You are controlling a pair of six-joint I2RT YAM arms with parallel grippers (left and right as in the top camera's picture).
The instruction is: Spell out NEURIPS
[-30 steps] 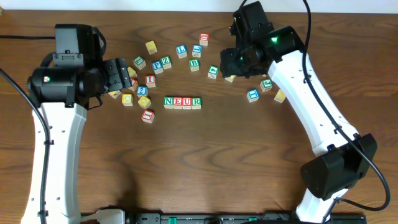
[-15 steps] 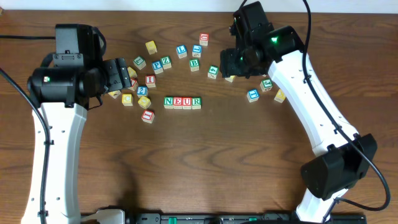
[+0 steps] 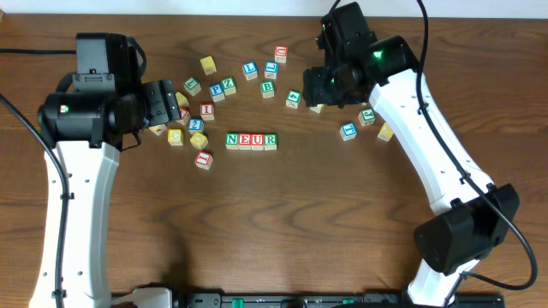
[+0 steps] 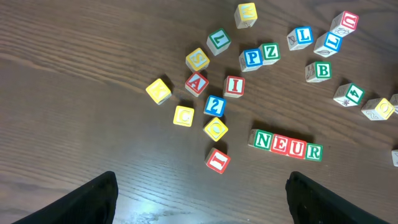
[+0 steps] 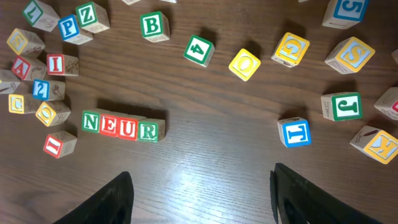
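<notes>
Row of NEUR cubes (image 3: 251,140) set flush mid-table, R end left free for remaining letters. Red I (image 3: 207,110) & blue P (image 3: 216,91) seen loose in pile nr left gripper (image 4: 200,186). Left and right gripper (image 5: 200,180) both spread wide, nothing gripped.

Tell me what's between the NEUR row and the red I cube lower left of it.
Bare wood between NEUR row and red I cube, per the left wrist view.
</notes>
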